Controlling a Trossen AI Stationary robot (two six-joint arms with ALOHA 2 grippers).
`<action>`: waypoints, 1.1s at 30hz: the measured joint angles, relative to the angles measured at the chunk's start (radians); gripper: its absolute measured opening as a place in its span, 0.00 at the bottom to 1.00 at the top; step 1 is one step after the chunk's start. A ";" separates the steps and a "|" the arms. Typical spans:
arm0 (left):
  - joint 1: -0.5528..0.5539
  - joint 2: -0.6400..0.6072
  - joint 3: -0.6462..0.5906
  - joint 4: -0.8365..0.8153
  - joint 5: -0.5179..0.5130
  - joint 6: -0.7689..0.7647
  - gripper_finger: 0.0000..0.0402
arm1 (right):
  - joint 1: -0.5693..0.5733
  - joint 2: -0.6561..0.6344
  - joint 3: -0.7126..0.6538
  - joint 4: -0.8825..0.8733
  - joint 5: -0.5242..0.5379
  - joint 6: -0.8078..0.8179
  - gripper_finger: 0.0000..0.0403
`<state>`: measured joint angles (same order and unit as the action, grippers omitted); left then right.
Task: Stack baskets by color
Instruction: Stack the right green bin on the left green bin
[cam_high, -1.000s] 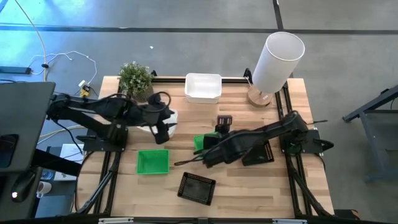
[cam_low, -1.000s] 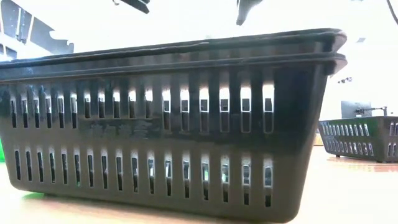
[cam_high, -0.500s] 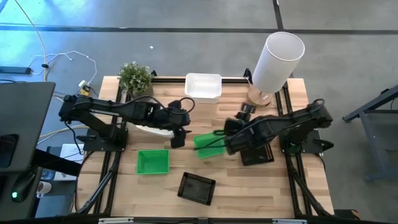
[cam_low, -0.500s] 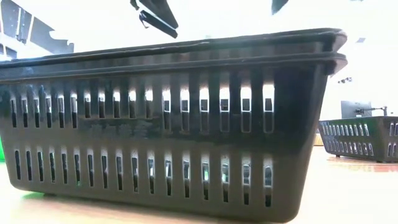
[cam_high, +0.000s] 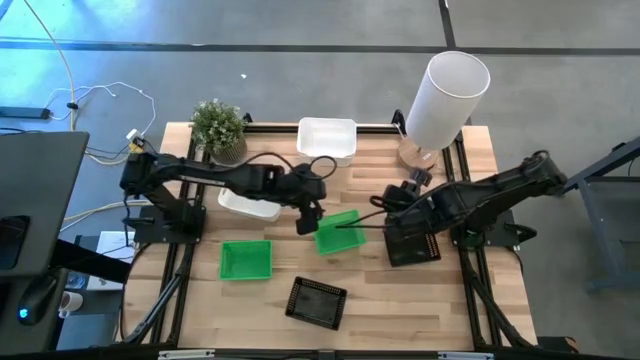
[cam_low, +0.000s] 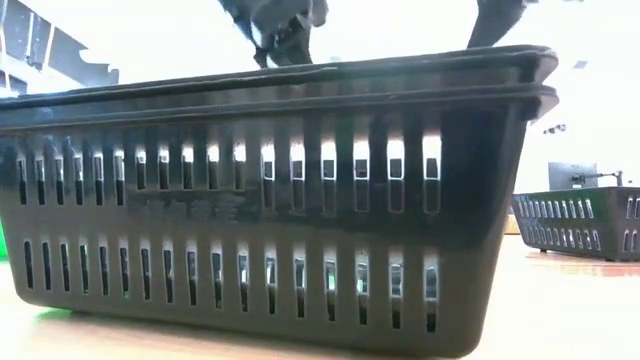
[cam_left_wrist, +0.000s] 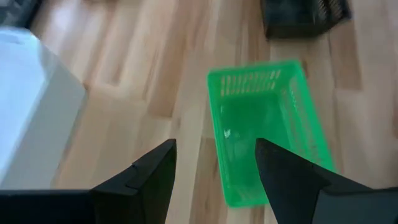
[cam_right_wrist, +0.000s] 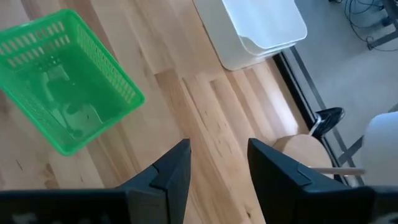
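Left gripper (cam_high: 306, 222) spread, empty, hovering beside bright green slotted plastic basket (cam_high: 339, 231) | right gripper (cam_high: 385, 208) spread opposite | I'm judging it light, stiff, slippery; pinching its rim wall.

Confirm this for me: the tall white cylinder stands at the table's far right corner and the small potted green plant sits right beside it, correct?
No. The tall white cylinder does stand at the far right corner, but the small potted green plant sits at the far left corner, across the table, as the high view shows.

1. A basket (cam_high: 338, 232) sits mid-surface (cam_high: 400, 300), between the left tool (cam_high: 308, 222) and right tool (cam_high: 392, 212).
2. Another basket (cam_high: 246, 259) lies to its left, nearer the front.
3. A third basket (cam_high: 318, 302) lies at the front edge.
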<state>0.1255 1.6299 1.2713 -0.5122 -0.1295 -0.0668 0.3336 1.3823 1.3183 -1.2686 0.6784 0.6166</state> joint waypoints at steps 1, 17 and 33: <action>0.000 0.015 -0.001 0.000 -0.001 0.001 0.51 | 0.000 -0.004 -0.016 0.009 -0.001 0.005 0.36; 0.004 0.218 0.000 0.073 -0.009 -0.033 0.51 | 0.000 -0.010 -0.078 0.037 -0.028 0.015 0.36; 0.003 0.232 0.000 0.091 -0.004 -0.054 0.51 | 0.000 -0.010 -0.078 0.040 -0.045 0.015 0.36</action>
<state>0.1287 1.8618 1.2709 -0.4213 -0.1339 -0.1204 0.3336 1.3727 1.2404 -1.2289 0.6333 0.6319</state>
